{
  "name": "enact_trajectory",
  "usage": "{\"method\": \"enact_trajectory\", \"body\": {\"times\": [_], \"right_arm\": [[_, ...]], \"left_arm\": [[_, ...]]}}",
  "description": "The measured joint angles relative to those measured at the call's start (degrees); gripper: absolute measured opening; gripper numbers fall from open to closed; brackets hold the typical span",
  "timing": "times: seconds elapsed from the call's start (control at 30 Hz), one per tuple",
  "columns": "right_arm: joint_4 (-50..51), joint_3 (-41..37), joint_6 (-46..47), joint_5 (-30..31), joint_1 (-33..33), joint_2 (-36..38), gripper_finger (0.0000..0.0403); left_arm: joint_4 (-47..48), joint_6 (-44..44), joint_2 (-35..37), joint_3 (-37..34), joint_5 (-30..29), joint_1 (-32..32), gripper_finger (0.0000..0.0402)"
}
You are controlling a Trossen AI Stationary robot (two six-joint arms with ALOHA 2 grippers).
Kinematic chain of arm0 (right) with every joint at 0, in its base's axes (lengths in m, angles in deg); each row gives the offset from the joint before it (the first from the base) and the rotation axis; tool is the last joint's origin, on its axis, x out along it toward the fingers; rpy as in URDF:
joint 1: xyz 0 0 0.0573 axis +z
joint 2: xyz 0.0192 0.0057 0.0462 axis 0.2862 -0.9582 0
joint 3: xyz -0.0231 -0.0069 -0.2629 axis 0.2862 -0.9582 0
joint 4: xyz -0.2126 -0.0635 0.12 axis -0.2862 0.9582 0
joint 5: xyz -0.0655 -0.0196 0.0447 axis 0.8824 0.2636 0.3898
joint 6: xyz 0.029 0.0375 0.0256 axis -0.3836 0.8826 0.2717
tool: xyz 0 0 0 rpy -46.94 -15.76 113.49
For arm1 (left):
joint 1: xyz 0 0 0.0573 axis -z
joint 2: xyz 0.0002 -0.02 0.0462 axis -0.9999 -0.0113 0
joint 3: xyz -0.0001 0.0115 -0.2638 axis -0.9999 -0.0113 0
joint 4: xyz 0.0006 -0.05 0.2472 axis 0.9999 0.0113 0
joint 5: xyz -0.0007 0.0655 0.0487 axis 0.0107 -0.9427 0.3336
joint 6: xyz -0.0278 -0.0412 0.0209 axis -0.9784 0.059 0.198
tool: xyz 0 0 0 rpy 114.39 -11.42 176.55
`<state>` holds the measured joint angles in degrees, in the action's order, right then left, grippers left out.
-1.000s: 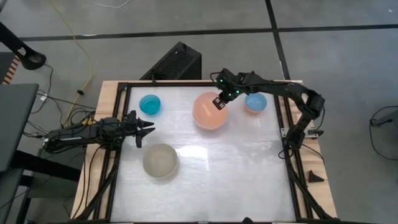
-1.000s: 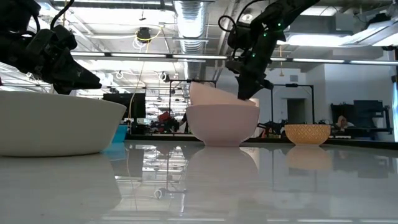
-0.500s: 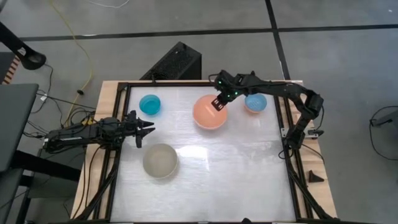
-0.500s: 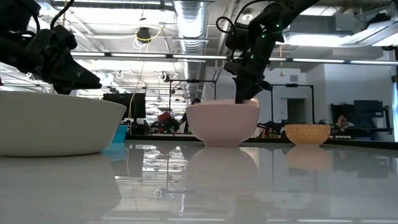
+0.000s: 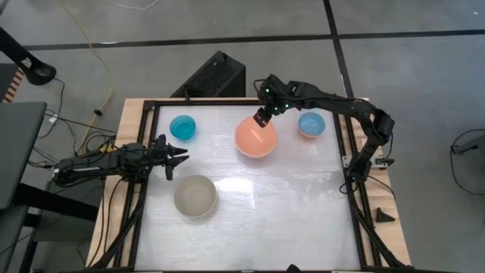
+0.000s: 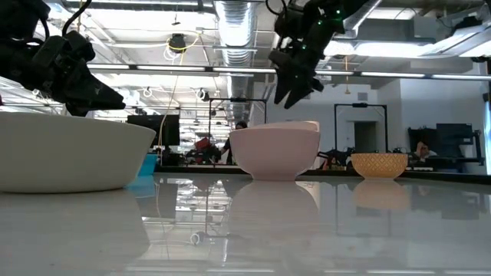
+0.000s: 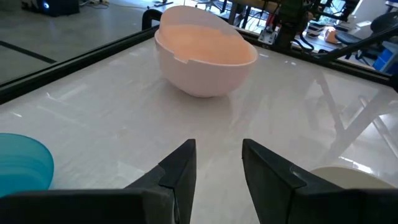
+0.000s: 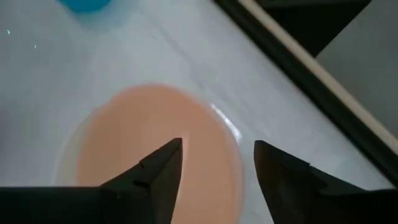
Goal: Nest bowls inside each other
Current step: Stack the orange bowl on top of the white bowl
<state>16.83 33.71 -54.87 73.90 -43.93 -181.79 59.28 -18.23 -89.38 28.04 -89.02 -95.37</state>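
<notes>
From above, the right hand (image 5: 261, 120) hangs with fingers spread and empty just over the far rim of the round salmon-orange plastic bowl (image 5: 255, 137), which sits nested in a cream-white one on the white desk (image 5: 288, 205), a small light blue bowl (image 5: 311, 124) to its outer side; the left hand (image 5: 176, 158) waits with fingers parted and empty, a small cyan-blue bowl (image 5: 183, 127) beyond it and a grey-beige bowl (image 5: 195, 195) on its near side. At desk level, the right hand (image 6: 289, 86) floats clear above the cream-white bowl (image 6: 275, 152). The left wrist view shows its open fingers (image 7: 182, 170) facing the nested pair (image 7: 205, 57), and the right wrist view looks down past spread fingers (image 8: 163, 167) into the salmon bowl (image 8: 149, 140).
</notes>
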Motion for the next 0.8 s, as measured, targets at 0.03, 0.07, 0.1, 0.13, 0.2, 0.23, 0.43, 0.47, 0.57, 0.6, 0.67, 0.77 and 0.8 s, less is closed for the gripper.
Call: {"method": "enact_trajectory", "body": {"times": [0.03, 0.07, 0.1, 0.13, 0.2, 0.23, 0.43, 0.47, 0.57, 0.6, 0.67, 0.77, 0.8], "right_arm": [[-1.4, -0.4, 0.6, 2.0, 0.9, 0.0, 0.0223], [-2.8, -1.0, 1.3, 4.9, 1.9, 0.0, 0.0211], [-4.3, -1.5, 1.4, 8.7, 3.0, -0.2, 0.0193], [-6.3, -2.0, 1.4, 12.4, 4.2, -0.6, 0.0170], [-9.2, -3.5, 1.6, 18.9, 6.6, -0.8, 0.0111], [-10.9, -4.7, 1.6, 21.7, 7.8, -0.9, 0.0078], [-18.4, -7.7, 1.5, 37.9, 13.6, -2.5, 0.0026], [-18.5, -7.8, 1.7, 39.3, 14.0, -2.7, 0.0026], [-17.7, -9.1, 4.2, 40.5, 13.8, -3.4, 0.0020], [-18.0, -9.2, 5.1, 40.6, 13.5, -3.8, 0.0019], [-16.6, -9.5, 6.5, 40.9, 12.9, -5.0, 0.0019], [-16.7, -9.4, 8.3, 40.4, 12.2, -7.0, 0.0021], [-16.6, -9.4, 8.6, 39.9, 12.1, -7.7, 0.0022]], "left_arm": [[0.0, 0.0, 0.0, 0.0, 0.0, 0.0, 0.0119], [0.0, 0.0, 0.0, 0.0, 0.0, 0.0, 0.0119], [0.0, 0.0, 0.0, 0.0, 0.0, 0.0, 0.0119], [0.0, 0.0, 0.0, 0.0, 0.0, 0.0, 0.0119], [0.0, 0.0, 0.0, 0.0, 0.0, 0.0, 0.0119], [0.0, 0.0, 0.0, 0.0, 0.0, 0.0, 0.0119], [0.0, 0.0, 0.0, 0.0, 0.0, 0.0, 0.0119], [0.0, 0.0, 0.0, 0.0, 0.0, 0.0, 0.0119], [0.0, 0.0, 0.0, 0.0, 0.0, 0.0, 0.0119], [0.0, 0.0, 0.0, 0.0, 0.0, 0.0, 0.0119], [0.0, 0.0, 0.0, 0.0, 0.0, 0.0, 0.0119], [-0.1, 0.0, 0.0, 0.0, 0.0, 0.0, 0.0119], [-0.1, 0.0, 0.0, 0.0, 0.0, 0.0, 0.0119]]}}
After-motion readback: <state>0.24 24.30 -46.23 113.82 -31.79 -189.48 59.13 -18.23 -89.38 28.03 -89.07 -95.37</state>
